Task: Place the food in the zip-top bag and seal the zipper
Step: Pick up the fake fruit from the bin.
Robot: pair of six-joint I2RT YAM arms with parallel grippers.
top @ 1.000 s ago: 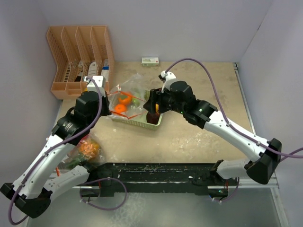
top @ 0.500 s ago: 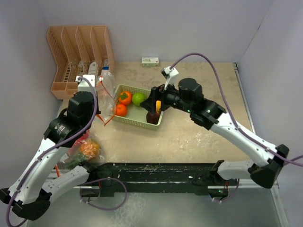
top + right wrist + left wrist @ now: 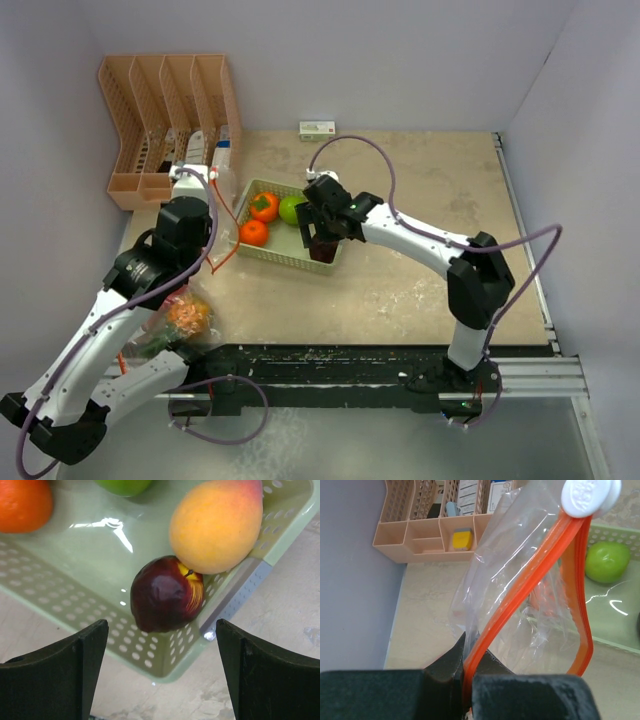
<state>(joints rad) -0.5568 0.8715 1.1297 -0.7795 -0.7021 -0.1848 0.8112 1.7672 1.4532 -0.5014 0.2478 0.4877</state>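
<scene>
Orange zipper strip (image 3: 522, 597) of the clear zip-top bag (image 3: 520, 540) is clamped between the left fingers (image 3: 447, 670), which are closed on it near one end. A white slider (image 3: 590, 495) sits at the strip's far end. The bag is held up by the strip, between the peach desk organiser (image 3: 165, 110) and the pale green basket (image 3: 282, 245), just beside the basket's left side. Whether its lower edge rests on the desk (image 3: 420, 200) cannot be told.

Right fingers (image 3: 85, 670) are spread wide, gripping nothing, and hover over the basket's right corner. In the wrist view the dark purple fruit (image 3: 165, 600) lies between them, lower down. It is pressed into that corner and touches the yellow mango (image 3: 217, 525) just behind it. The fingers appear clear of the fruit.

Other contents of the basket:
- One orange (image 3: 253, 232) lies at the left side.
- A second orange fruit (image 3: 264, 206), with a green top, lies just behind it.
- A green lime (image 3: 291, 209) lies beside that, toward the middle.

Outside the basket, a spiky orange pineapple (image 3: 186, 315) and leafy greens (image 3: 150, 342) lie at the desk's near left edge. They are beside the left arm and well apart from the basket. A small white-and-green box (image 3: 317, 129) lies at the far edge by the back wall.
</scene>
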